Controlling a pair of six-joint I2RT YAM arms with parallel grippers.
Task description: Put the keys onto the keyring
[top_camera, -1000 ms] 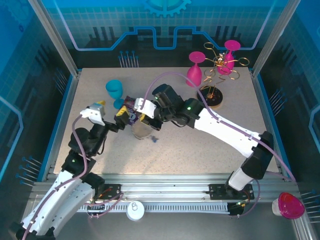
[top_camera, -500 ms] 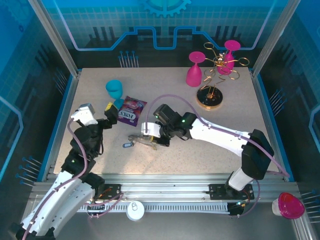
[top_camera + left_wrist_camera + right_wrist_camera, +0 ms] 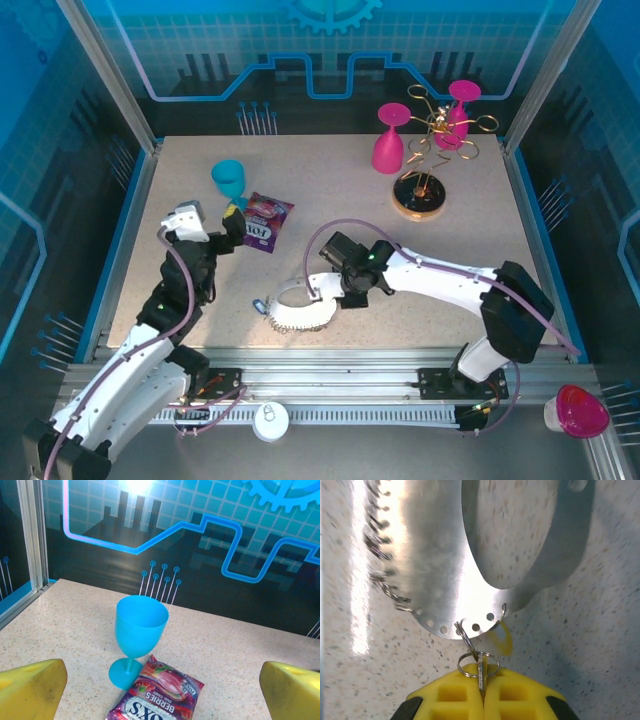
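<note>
The right arm reaches low across the table [image 3: 330, 170] from its base at the near right corner, forearm stretched leftward and wrist bent down, so the right gripper [image 3: 318, 290] sits close to the surface just left of the middle, not far from the near edge. Its yellow fingers are pressed together, pinching the keyring [image 3: 297, 315] by one of the small wire rings [image 3: 477, 664] linked through the holes along its rim. A thin sliver of metal is caught between the pads too; I cannot tell whether it is a key. The keyring hangs tilted, its held end off the table, just beyond the fingertips on the near side, a pale crescent fringed with chain links, its blue tag [image 3: 260, 306] at the left end.

The left arm rises from the near left corner and folds at the elbow, its wrist held level above the left part of the table. The left gripper [image 3: 232, 226] is spread wide, holding nothing, its fingertips [image 3: 31, 687] far apart and pointing at the teal cup [image 3: 140, 630] and the berry sweet packet [image 3: 160, 695] just in front of it
</note>
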